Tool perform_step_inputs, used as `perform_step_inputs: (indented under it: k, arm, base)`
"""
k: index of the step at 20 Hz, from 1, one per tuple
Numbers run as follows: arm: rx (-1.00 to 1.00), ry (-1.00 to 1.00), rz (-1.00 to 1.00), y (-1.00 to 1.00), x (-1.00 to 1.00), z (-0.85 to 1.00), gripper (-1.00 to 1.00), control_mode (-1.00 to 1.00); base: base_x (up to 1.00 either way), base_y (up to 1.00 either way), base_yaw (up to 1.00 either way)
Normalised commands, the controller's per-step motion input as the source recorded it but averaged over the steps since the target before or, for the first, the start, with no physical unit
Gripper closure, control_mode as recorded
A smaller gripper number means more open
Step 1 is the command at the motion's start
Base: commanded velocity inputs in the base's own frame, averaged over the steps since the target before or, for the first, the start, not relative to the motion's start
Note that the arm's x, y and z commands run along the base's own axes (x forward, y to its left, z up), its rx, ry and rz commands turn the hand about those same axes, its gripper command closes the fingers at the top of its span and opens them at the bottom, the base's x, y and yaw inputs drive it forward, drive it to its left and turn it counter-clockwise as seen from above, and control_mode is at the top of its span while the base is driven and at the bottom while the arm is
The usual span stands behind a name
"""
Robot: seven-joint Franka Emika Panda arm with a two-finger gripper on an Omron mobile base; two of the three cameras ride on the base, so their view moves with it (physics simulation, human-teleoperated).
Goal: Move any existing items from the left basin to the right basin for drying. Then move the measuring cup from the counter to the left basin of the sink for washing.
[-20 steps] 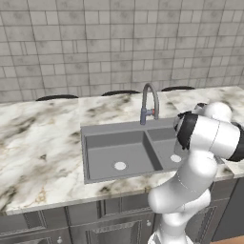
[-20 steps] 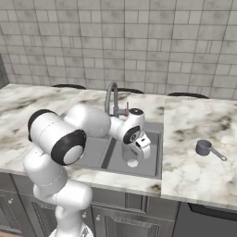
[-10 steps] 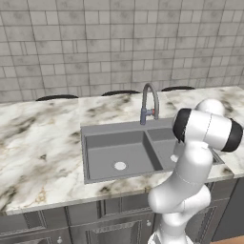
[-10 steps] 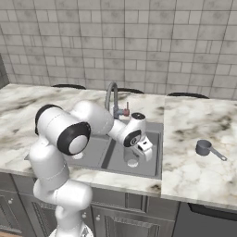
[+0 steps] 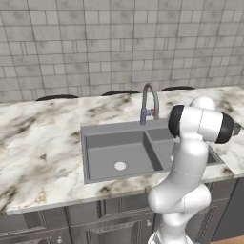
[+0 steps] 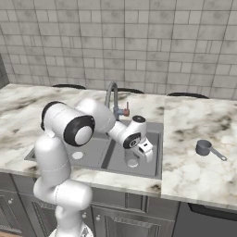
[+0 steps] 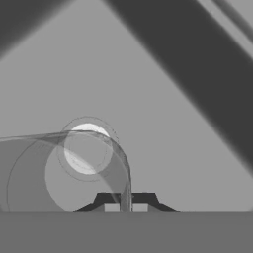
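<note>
over the right basin (image 6: 147, 152), jaws pinch the tumbler's (image 7: 64, 173) thin wall.

Sink (image 5: 90, 164): matte grey, pale drains. Counter (image 5: 38, 143): white marble, brown-grey veining. Measuring cup (image 6: 203, 147): dark grey. Tumbler (image 7: 59, 173): pale, see-through.

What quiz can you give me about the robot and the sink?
1. True or false: the measuring cup lies in the sink.
2. Which basin is the gripper in?
3. Fill the gap: the gripper is shut on the wall of the ____.

Key: 1 false, it stands on the counter. 2 the right basin. 3 tumbler.
</note>
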Motion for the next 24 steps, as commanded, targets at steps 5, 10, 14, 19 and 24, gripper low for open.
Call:
perform_step_inputs:
  k: [5,10,14,19,24]
  arm:
    - [0.00,0.00,0.03,-0.02,0.12,-0.17,1.00,-1.00]
    - [0.00,-0.01,0.03,-0.03,0.08,-0.16,1.00,-1.00]
    - [0.00,0.00,0.03,-0.01,0.09,-0.12,1.00,-1.00]
    - [0.00,0.00,0.03,0.00,0.05,-0.08,1.00,-1.00]
    - [0.00,0.00,0.03,0.00,0.05,-0.09,1.00,-1.00]
  base:
    - [0.00,0.00,0.00]
    - [0.00,0.00,0.00]
    - [0.00,0.00,0.00]
    - [0.00,0.00,0.00]
    - [0.00,0.00,0.00]
